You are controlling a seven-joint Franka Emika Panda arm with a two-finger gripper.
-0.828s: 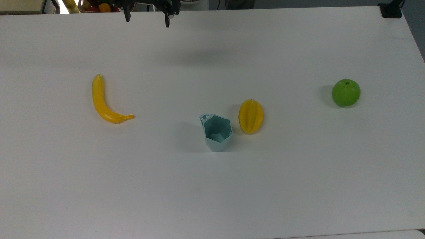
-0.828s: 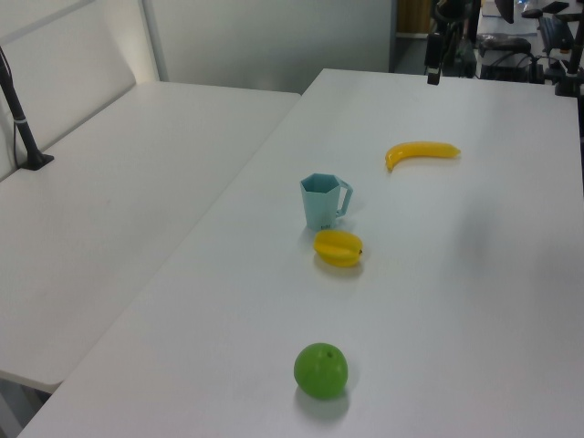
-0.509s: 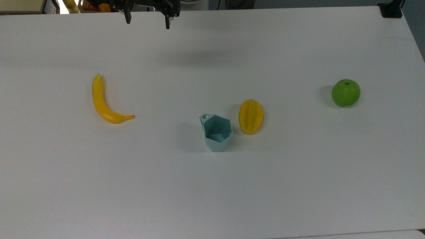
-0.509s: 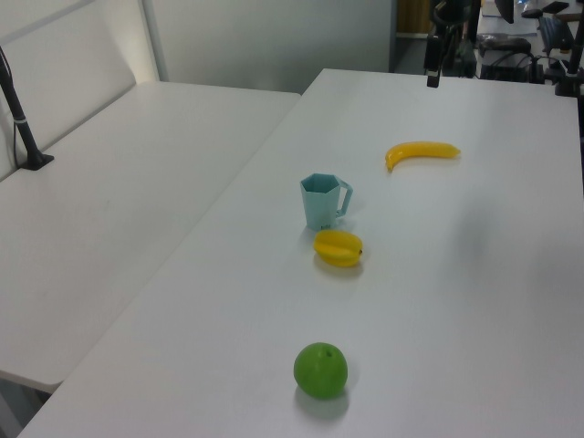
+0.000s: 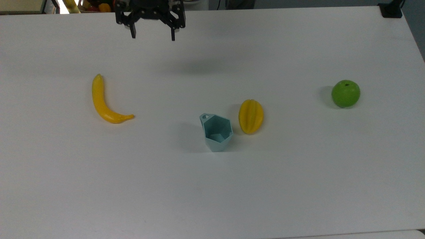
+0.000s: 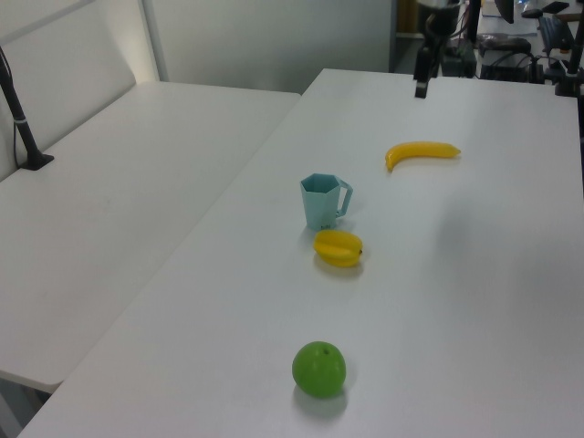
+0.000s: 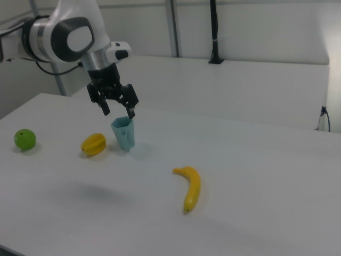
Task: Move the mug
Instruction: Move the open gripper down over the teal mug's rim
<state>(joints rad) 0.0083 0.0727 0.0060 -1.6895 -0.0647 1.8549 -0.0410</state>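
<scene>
Hanging above the far edge of the surface (image 5: 298,186), the pincer (image 5: 152,36) is spread wide and grasps nothing. It is well apart from the mug (image 5: 216,132), so by my reading the task has barely started: the reach, the grip and the move itself are all left to do.

The mug stands upright near the middle of the surface, its hexagonal rim facing up and its small ring handle at the far-left corner of the rim in the top view. Just beside it, on the top view's right, lies a starfruit (image 5: 251,116); the two look close but not touching. A banana (image 5: 103,103) lies well off toward the top view's left, and a green apple (image 5: 345,93) sits well off toward the top view's right.

In the right view the pincer (image 7: 118,111) hangs in front of the mug (image 7: 123,133), fingers pointing down.

The surface is plain white. A second white table (image 6: 119,201) stands alongside on the left view's left, with pale wall panels behind it, and cluttered equipment beyond the far edge.
</scene>
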